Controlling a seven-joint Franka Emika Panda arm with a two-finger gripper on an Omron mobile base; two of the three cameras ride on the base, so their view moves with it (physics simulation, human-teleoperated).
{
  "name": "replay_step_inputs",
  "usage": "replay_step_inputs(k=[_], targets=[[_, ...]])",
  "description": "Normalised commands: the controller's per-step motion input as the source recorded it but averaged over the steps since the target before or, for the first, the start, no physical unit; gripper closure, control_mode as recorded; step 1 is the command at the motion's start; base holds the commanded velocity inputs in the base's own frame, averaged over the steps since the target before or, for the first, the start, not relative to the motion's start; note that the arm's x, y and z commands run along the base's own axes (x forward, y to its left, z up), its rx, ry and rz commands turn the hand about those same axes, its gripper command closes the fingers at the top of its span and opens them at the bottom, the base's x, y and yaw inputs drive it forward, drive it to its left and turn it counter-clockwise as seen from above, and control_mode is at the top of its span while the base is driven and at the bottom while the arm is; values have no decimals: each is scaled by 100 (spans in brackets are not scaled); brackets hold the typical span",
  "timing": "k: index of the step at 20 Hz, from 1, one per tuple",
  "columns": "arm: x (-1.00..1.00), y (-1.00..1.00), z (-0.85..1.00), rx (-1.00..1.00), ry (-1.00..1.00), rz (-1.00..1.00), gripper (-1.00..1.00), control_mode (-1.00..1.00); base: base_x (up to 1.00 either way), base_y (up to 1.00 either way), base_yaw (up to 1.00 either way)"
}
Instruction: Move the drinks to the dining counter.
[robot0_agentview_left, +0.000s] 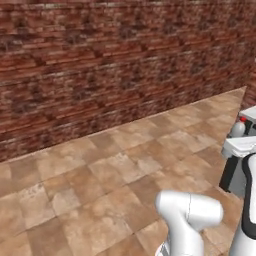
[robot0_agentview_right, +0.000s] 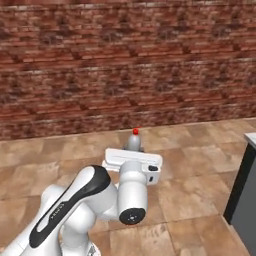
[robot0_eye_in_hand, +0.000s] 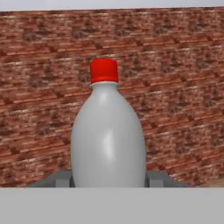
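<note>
I held the bottle (robot0_eye_in_hand: 108, 135) upright, the pincer (robot0_eye_in_hand: 108, 178) closed on its lower body, carried over tiled floor (robot0_agentview_left: 100, 170) past a brick wall (robot0_agentview_right: 125, 65) to avoid tipping. Its label was hidden; a dark bench edge (robot0_agentview_right: 242, 200) was cut off.

All three views face the brick wall (robot0_agentview_left: 100, 60), hand view closest.

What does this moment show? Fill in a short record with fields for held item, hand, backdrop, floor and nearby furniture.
Held item: pale grey bottle with red cap, upright
Hand: hand shut on the bottle, fingers at either side of its base
Backdrop: red-brown brick wall
Floor: brown stone tiles
Nearby furniture: dark cabinet with pale top, at right edge
</note>
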Motion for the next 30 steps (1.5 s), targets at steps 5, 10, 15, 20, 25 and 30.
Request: replay_step_inputs(k=[5, 10, 15, 20, 25, 30], targets=[[0, 0, 0, 0, 0, 0, 100, 100, 100, 84, -55], [0, 0, 0, 0, 0, 0, 100, 100, 86, 76, -76], [0, 0, 0, 0, 0, 0, 100, 100, 41, 41, -92], [0, 0, 0, 0, 0, 0, 100, 100, 38, 58, -84], [0, 0, 0, 0, 0, 0, 100, 100, 3, 100, -27], [0, 0, 0, 0, 0, 0, 100, 100, 3, 100, 0]])
